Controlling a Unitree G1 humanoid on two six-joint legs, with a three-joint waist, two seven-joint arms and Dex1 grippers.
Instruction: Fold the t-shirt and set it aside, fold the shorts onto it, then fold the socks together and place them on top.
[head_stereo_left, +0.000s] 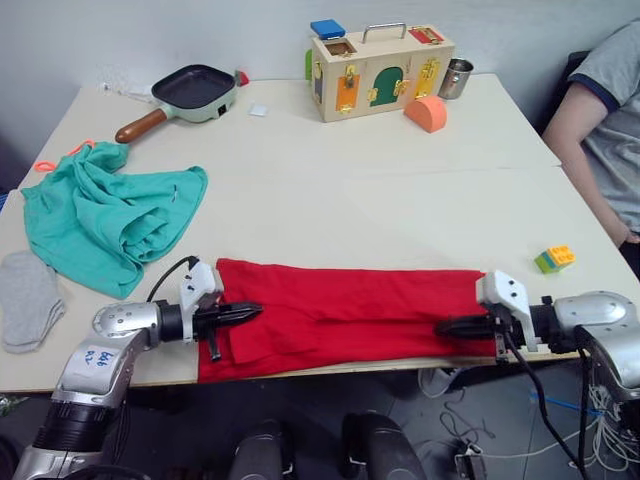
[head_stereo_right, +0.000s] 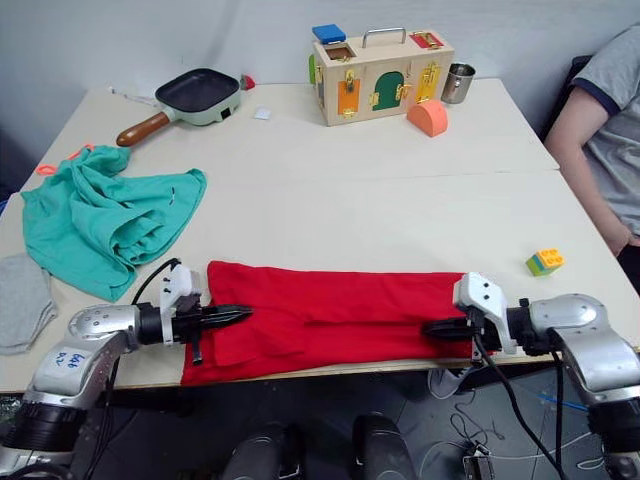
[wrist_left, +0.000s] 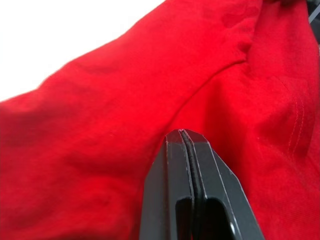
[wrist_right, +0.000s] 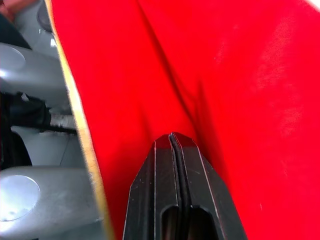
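T-shirt (head_stereo_left: 350, 310) lay as a long red band along the near edge of the bench (head_stereo_left: 400, 200), already folded lengthwise, its near hem slightly overhanging the edge. Left gripper (head_stereo_left: 250, 312) sat over one end of the band, right gripper (head_stereo_left: 447, 326) over the other, the two pointing toward each other with the cloth spanning between them.

Jaws: both pairs pressed together. Both wrist views showed the fingers closed with no red cloth visibly between the tips, so neither appeared to hold fabric.

Shorts (head_stereo_left: 105, 215) lay crumpled well beyond the left jaws, toward the far left of the bench; socks (head_stereo_left: 28, 298) just outside the left arm, near the bench edge. Both untouched as judged from how they lay.

Judgement on step in hand: the shirt needed a crosswise fold, one end brought over the other. To do it well:
- open the jaws first, then take all layers at an end, not the top ply alone
- carry that end flat over the other, keeping the long edges aligned
- keep the overhanging hem from dragging off the bench

Risk: a single-ply pinch would undo the lengthwise fold
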